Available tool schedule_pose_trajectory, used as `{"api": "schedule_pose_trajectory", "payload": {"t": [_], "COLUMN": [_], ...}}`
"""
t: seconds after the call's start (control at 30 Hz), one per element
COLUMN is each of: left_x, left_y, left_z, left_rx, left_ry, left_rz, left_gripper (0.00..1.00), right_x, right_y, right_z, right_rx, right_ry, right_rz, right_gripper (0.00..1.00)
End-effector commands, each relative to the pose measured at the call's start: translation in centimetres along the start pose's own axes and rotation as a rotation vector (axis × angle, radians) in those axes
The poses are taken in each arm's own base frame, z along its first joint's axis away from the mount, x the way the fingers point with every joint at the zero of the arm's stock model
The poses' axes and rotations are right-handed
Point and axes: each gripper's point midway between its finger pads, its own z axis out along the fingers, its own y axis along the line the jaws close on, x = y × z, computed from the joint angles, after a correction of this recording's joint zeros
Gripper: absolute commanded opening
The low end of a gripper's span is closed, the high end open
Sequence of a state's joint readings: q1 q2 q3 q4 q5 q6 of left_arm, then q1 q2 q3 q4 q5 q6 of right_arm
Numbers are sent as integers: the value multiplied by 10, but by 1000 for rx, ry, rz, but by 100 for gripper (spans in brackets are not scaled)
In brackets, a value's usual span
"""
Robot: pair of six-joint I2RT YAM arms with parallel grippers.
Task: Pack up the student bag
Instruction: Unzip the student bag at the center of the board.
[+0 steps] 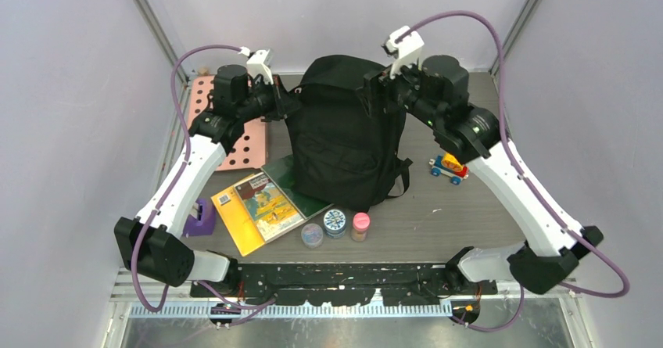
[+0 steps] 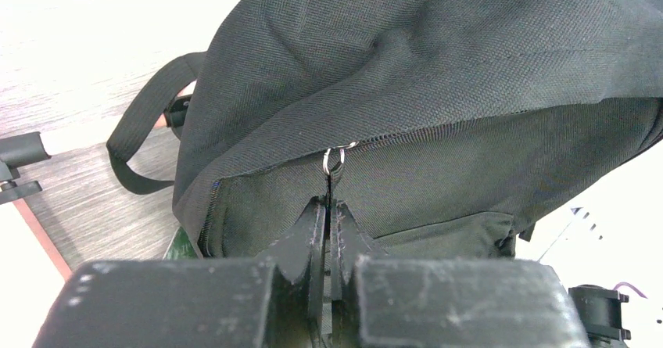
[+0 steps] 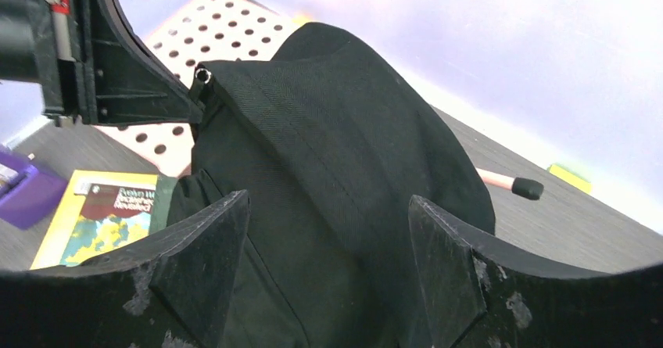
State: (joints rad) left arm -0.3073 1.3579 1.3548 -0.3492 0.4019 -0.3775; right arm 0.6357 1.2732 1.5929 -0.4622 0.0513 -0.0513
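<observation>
Beside the student bag (image 1: pixel 344 141), left claw (image 2: pixel 328 207), level, pinches zipper pull (image 2: pixel 334 163).

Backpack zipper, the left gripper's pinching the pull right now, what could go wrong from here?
1. The left gripper is shut on just the thin zipper pull; it could slip out when tugged.
2. The right gripper is open and holds nothing, so the soft student bag, standing upright, may drag or tip with the pull, perhaps onto the jars in front of it.
</observation>
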Motion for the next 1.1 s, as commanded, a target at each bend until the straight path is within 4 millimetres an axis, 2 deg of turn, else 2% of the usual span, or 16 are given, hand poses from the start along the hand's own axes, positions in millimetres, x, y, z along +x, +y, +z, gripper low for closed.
{"api": "schedule_pose_trajectory", "payload": {"t": [0.0, 0.03, 0.07, 0.1, 0.37, 0.4, 0.47, 0.57, 0.67, 0.73, 0.87, 1.07], "left_x": [-8, -8, -9, -9, -11, -11, -12, -12, -9, -6, -2, 13], "left_y": [-6, -6, -6, -6, -7, -6, -6, -4, 11, 17, 22, 31], "left_z": [-7, -7, -7, -7, -9, -9, -9, -10, -11, -13, -15, -18], "left_rx": [24, 20, 20, 20, 14, 13, 10, -5, -90, -124, -146, -164], "left_ry": [-29, -29, -32, -32, -38, -38, -42, -43, -35, -31, -31, -24], "left_rz": [25, 23, 22, 19, 16, 14, 14, 11, -13, -20, -42, -91], "left_gripper": [0, 0, 0, 0, 0, 0, 0, 0, 0, 0, 0, 0], "right_x": [9, 16, 12, 18, 21, 22, 20, 14, 0, -7, -14, -15], "right_y": [9, 9, 11, 6, -4, -11, -17, -23, -27, -25, -24, -36], "right_z": [10, 17, 18, 24, 44, 46, 48, 49, 43, 38, 29, 21], "right_rx": [-76, -77, -82, -52, 46, 92, 151, 210, 257, 261, 263, 341], "right_ry": [99, 129, 124, 150, 181, 188, 181, 152, 90, 53, 5, -7], "right_rz": [-113, -135, -147, -172, -276, -288, -309, -300, -234, -173, -94, -61], "right_gripper": [80, 80, 80, 80, 78, 77, 70, 49, 38, 21, 2, 0]}}
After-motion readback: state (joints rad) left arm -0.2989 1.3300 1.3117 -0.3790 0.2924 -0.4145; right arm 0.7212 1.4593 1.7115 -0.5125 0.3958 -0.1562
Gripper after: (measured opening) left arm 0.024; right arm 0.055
